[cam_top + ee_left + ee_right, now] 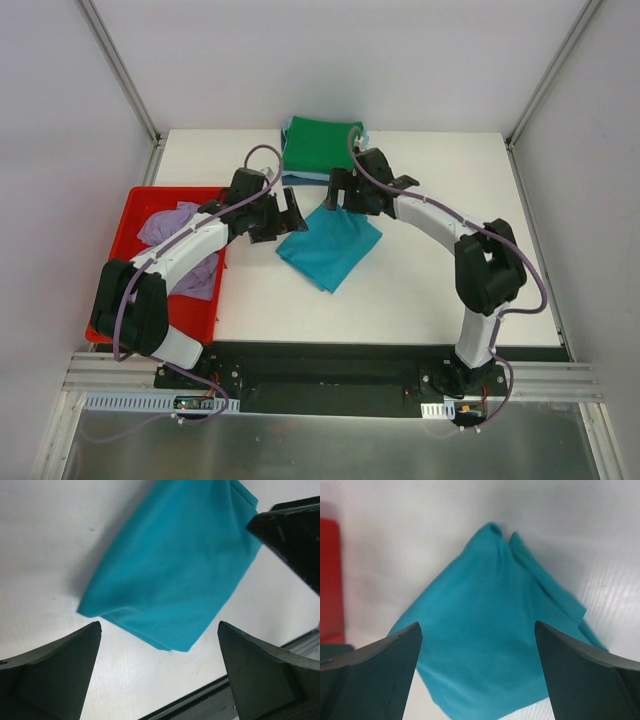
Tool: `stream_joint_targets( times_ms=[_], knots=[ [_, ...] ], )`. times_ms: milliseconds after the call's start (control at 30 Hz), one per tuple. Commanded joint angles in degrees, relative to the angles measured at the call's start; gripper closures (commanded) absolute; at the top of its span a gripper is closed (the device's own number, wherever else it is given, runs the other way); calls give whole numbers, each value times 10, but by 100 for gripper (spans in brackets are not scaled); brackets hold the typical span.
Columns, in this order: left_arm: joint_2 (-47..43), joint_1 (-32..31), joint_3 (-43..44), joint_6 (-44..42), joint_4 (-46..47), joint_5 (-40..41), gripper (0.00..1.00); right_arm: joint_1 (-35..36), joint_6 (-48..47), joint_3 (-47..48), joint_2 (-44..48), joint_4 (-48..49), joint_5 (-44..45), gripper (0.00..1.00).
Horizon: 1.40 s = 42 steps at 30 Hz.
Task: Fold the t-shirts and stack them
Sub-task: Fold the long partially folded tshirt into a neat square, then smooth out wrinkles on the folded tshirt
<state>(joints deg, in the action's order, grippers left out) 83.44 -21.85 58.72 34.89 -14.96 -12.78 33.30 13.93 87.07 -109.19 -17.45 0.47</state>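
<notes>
Beneath the wide left claw (158, 632) and wide right claw (477, 630), the teal t-shirt (330, 250) could unfold if pinched by one layer

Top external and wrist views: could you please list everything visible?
teal t-shirt: one, teal, folded, mid-table between the end effectors
green t-shirt: one, green, top of the far-edge stack
light blue t-shirt: one, light blue, under the green
lavender t-shirt: count unclear, lavender, crumpled in the tray
tray: one, red, table's left side
table: one, white, beneath everything
left end effector: one, black, open above the teal t-shirt
right end effector: one, black, open above it too
</notes>
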Motion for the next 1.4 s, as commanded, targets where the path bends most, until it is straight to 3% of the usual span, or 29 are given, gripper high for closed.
stream_joint_targets(
  times_ms=[0,167,300,400,533,700,800,967,1200,1367],
  knots=[
    [47,-32,35,-7,3,-71,1,-23,64,-102,29,93,-143,4],
    [68,-43,36,-8,17,-80,1,-32,122,-230,56,110,-101,4],
    [59,-43,17,-18,26,-87,1,-13,183,-392,156,159,-76,4],
    [45,-43,2,-32,27,-99,1,47,224,-487,253,172,-33,4],
    [21,-51,1,-58,29,-148,1,99,233,-538,406,157,50,4],
    [27,-86,13,-77,41,-141,1,96,157,-526,504,114,143,4],
    [64,-89,43,-76,51,-154,1,79,100,-504,495,114,154,4],
    [133,-91,93,-74,62,-176,1,-6,101,-485,426,180,-27,4],
    [219,-90,136,-84,81,-187,1,-118,124,-433,236,231,-129,1],
    [264,-74,134,-91,81,-161,1,-148,140,-433,156,256,-125,1]
  ],
)
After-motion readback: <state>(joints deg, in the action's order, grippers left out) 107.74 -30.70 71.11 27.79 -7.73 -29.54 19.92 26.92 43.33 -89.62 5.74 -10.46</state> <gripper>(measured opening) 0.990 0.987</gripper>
